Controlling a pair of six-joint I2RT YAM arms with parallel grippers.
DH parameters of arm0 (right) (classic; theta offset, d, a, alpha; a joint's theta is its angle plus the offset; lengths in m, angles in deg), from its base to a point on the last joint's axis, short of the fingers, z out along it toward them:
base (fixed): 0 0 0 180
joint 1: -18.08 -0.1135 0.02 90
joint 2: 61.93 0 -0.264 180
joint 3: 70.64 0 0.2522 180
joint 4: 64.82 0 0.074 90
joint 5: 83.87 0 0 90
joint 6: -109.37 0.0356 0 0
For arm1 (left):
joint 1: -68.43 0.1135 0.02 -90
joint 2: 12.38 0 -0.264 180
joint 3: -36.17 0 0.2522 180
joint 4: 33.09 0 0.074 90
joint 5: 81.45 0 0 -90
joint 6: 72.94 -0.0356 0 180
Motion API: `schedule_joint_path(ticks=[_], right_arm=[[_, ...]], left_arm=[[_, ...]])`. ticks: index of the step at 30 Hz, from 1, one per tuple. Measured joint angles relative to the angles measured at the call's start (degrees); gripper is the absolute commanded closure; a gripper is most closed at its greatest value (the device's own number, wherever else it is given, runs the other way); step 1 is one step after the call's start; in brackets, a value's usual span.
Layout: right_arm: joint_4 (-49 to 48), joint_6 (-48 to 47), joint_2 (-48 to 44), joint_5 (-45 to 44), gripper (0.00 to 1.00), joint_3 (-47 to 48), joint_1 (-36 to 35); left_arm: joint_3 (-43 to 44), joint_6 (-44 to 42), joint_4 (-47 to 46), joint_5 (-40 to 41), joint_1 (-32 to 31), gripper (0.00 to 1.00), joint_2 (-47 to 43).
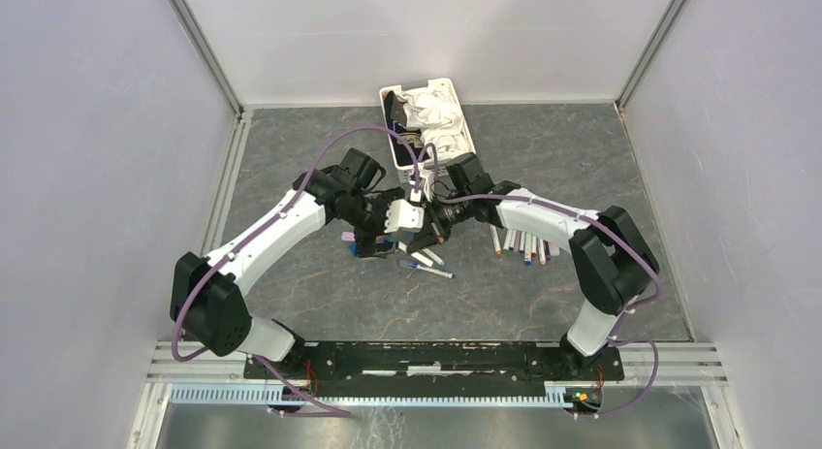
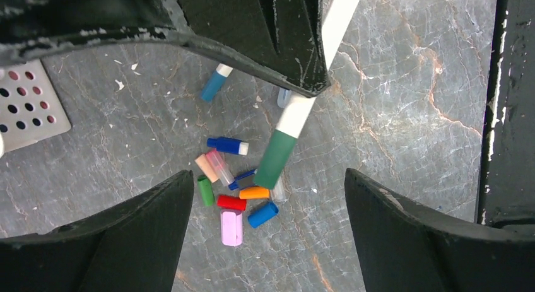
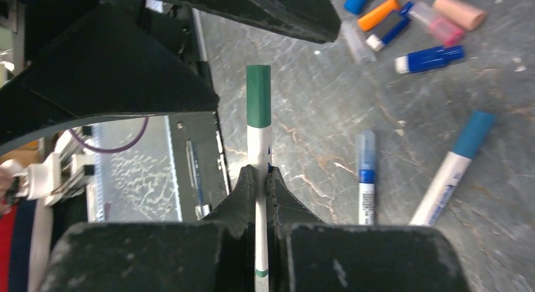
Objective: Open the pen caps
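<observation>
Two right fingers (image 3: 245, 200) pinch the green-capped pen (image 3: 258, 103).

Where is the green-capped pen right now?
Right wrist view, centre: the green-capped pen is clamped in the right fingers, its cap between the open left fingers, over the loose caps.

The left arm (image 1: 276, 221) and right arm (image 1: 543, 216) share one build: smooth white link shells alternating with bulky, rounded black joint housings. A purple cable (image 1: 334, 144) loops loosely along each arm from base to wrist, and thin red wires show near the bases, which are bolted to a black crossbar (image 1: 436, 357). The left gripper (image 2: 265, 177) has broad matte-black fingers (image 2: 126, 241) with curved inner edges. The right gripper (image 3: 260, 175) has matching black fingers (image 3: 243, 200), grainy, their edges scuffed with pale chips.
</observation>
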State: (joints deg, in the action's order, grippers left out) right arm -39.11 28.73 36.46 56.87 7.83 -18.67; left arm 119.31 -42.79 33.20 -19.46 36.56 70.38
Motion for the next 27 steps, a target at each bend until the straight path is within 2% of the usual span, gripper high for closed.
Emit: schedule_joint_path(ticks=[4,9,13,15,16,17,19,20,22,27], right_arm=[[0.48,0.28,1.75,4.87,1.0,0.24,0.0],[0.81,0.87,2.95,7.98,1.0,1.53,0.0],[0.66,1.46,2.99,9.6,1.0,2.23,0.0],[0.61,1.81,3.1,10.12,1.0,2.56,0.0],[0.57,2.01,3.23,10.29,0.98,2.71,0.0],[0.37,2.21,3.43,10.49,0.92,2.82,0.0],[0.11,2.64,3.76,10.99,0.82,2.86,-0.02],[-0.13,2.69,3.91,10.97,0.78,2.86,-0.2],[-0.68,3.48,4.0,11.3,0.73,2.86,-0.26],[-2.93,5.01,5.18,11.37,0.7,2.86,-1.25]], left_arm=[[-0.57,-1.31,0.07,0.46,-1.01,0.18,0.0],[-0.63,-3.43,1.55,0.24,-1.66,0.41,0.0],[-0.66,-4.98,2.84,-0.22,-2.01,0.53,0.0],[-0.72,-5.51,3.45,-0.57,-2.01,0.62,0.0],[-0.76,-5.81,3.67,-0.66,-2.01,0.68,0.0],[-0.79,-5.95,3.87,-0.7,-2.03,0.74,0.0],[-0.79,-6.32,4.22,-0.72,-2.08,0.93,0.0],[-0.79,-6.54,4.96,-0.72,-2.08,0.97,0.0],[-0.83,-6.73,5.84,-0.7,-2.12,0.98,0.02],[-0.83,-6.75,6.14,-1.05,-2.38,0.98,0.02]])
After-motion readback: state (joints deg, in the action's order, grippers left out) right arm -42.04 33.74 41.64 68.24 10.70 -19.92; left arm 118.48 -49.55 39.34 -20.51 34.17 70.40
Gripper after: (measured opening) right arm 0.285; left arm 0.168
